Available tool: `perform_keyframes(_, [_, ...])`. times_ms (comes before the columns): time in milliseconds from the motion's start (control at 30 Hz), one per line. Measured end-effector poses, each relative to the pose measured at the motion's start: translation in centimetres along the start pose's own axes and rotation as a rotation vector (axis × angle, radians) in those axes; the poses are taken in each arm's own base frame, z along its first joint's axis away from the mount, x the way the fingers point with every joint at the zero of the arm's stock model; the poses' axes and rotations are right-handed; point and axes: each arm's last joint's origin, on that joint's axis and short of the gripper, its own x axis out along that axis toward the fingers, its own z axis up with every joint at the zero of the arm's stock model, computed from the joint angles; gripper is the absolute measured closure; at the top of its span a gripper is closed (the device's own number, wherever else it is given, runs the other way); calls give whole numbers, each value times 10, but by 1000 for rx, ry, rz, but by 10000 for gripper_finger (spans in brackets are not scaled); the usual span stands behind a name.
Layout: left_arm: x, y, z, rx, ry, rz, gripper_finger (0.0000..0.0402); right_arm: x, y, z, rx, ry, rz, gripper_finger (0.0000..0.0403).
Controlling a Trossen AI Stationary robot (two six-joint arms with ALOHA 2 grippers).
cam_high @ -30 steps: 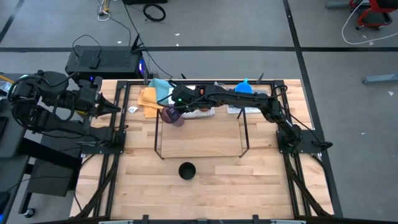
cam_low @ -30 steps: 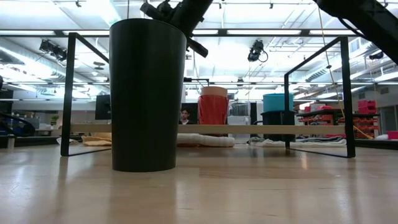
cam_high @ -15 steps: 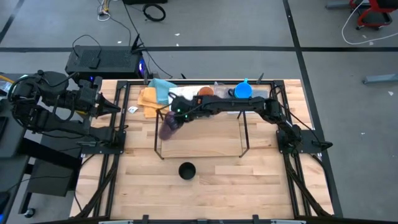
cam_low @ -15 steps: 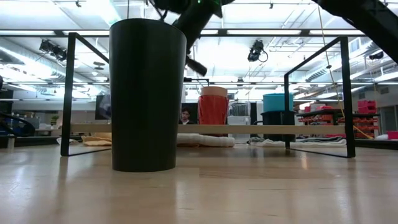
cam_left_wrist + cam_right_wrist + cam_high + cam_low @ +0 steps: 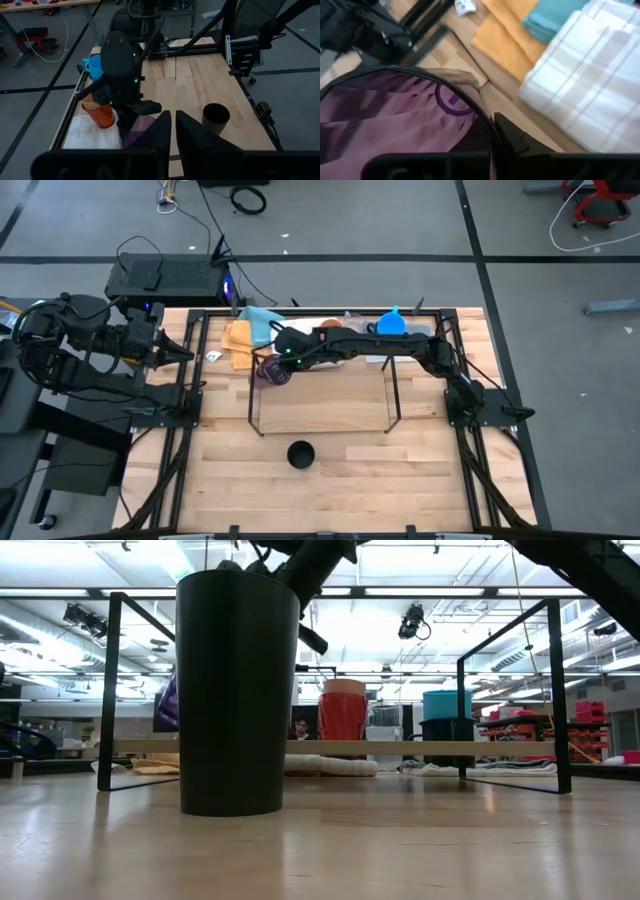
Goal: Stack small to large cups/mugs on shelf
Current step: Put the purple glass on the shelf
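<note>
The purple cup (image 5: 266, 373) hangs tilted at the left end of the black rod shelf (image 5: 392, 395), with my right gripper (image 5: 279, 364) shut on it. In the low view a strip of the purple cup (image 5: 168, 700) shows beside the black cup (image 5: 238, 690). That black cup (image 5: 300, 454) stands upright on the table in front of the shelf. An orange cup (image 5: 333, 327) and a blue cup (image 5: 392, 325) stand at the far edge. My left gripper (image 5: 186, 352) waits shut at the table's left edge. My right gripper holds the purple cup at its rim (image 5: 470, 102), reaching in from the table's right and slanting down. One finger (image 5: 512, 135) lies outside the wall; the other is hidden by the cup. The cup is tilted, its mouth toward the gripper; I cannot tell whether its base touches the table.
Folded orange cloths (image 5: 238, 340), a teal cloth (image 5: 258, 318) and a white checked towel (image 5: 590, 85) lie at the far edge beside the cup. Black mount rails (image 5: 185, 395) run along both table sides. Bare wood lies inside the shelf frame and toward the near edge.
My right gripper swung the purple cup toward the near edge, then drew it back, ending a little lower and farther left. The cup has tipped and now shows beside the black cup in the low view.
</note>
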Motion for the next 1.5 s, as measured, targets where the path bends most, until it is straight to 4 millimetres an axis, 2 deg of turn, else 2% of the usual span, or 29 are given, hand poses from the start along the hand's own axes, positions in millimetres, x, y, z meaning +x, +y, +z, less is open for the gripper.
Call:
perform_keyframes(267, [0,0,0,0,0,0,376,-15,-4,3,-32,77,-45,398])
perform_keyframes(633, [0,0,0,3,-1,0,368,-18,-12,7,28,113,-69,398])
perform_keyframes(700, [0,0,0,3,-1,0,366,-26,-8,12,9,98,-46,398])
perform_keyframes(800, [0,0,0,3,-2,0,366,-50,1,26,-4,32,5,398])
perform_keyframes(900, [0,0,1,3,-8,0,368,-65,-2,33,8,16,12,398])
perform_keyframes(1000, [0,0,1,3,-9,1,373,-71,-11,28,8,84,-49,398])
perform_keyframes(1133, [0,0,1,19,-16,1,376,-72,-16,20,18,169,-110,398])
perform_keyframes(1500, [0,0,4,26,-45,4,366,-65,-21,17,80,191,-162,398])
